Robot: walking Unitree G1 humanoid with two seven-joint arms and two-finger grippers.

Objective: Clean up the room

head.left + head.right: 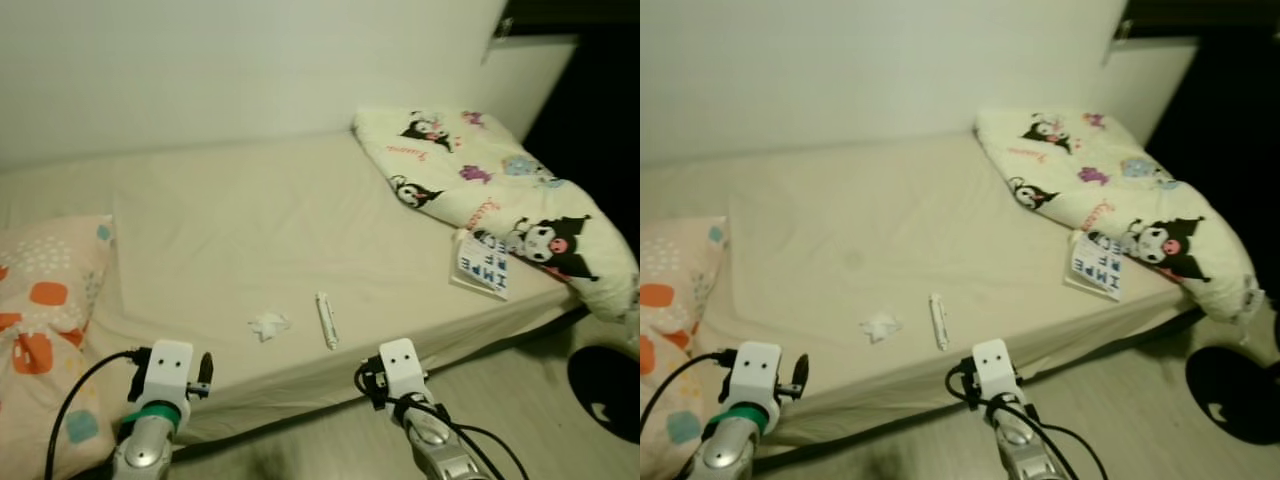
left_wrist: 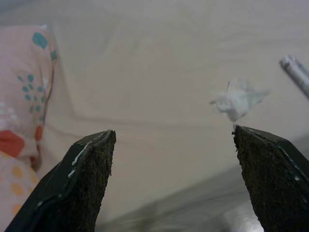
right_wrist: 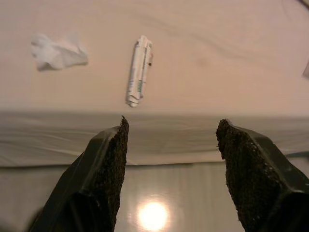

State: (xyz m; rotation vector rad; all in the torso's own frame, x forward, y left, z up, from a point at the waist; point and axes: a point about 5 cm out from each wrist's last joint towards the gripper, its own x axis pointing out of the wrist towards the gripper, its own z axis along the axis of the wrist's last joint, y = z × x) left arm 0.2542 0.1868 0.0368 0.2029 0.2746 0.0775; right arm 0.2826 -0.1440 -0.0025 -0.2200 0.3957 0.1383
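Note:
A crumpled white tissue (image 1: 268, 324) lies on the beige bed (image 1: 250, 220) near its front edge. Just right of it lies a white rolled tube or wrapper (image 1: 326, 319). A printed booklet (image 1: 482, 264) rests by the cartoon-print blanket (image 1: 480, 180) at the bed's right end. My left gripper (image 2: 174, 131) is open over the bed's edge, short of the tissue (image 2: 237, 100) and a little to its left. My right gripper (image 3: 173, 122) is open too, raised just in front of the mattress edge, with the tube (image 3: 139, 70) beyond its fingertips. Neither holds anything.
A peach pillow (image 1: 45, 320) with orange and teal spots lies at the bed's left end. A white wall runs behind the bed. A black round object (image 1: 605, 390) sits on the pale floor at the right, near a dark opening.

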